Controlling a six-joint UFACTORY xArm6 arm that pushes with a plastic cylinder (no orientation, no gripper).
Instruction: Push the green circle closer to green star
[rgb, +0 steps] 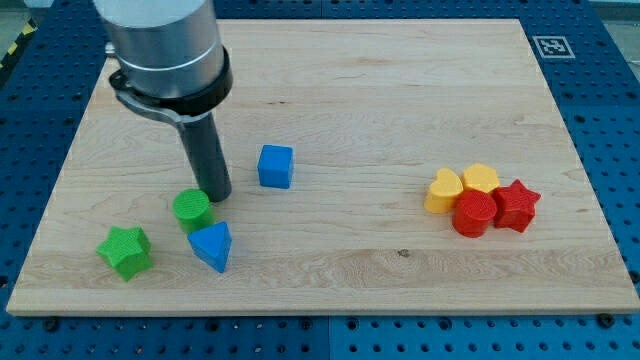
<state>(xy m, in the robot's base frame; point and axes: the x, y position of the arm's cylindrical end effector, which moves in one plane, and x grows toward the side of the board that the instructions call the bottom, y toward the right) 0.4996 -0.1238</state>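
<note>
The green circle (191, 209) lies at the board's lower left. The green star (126, 250) lies a short way to its lower left, apart from it. My tip (217, 196) rests on the board right against the green circle's upper right side. The rod rises from there up to the arm's grey body at the view's top left.
A blue triangle (212, 245) sits just below right of the green circle, nearly touching it. A blue cube (276, 166) lies right of my tip. A cluster at the right holds a yellow heart (443, 190), a yellow block (481, 179), a red circle (473, 213) and a red star (516, 204). The wooden board (350, 90) ends near the view's bottom.
</note>
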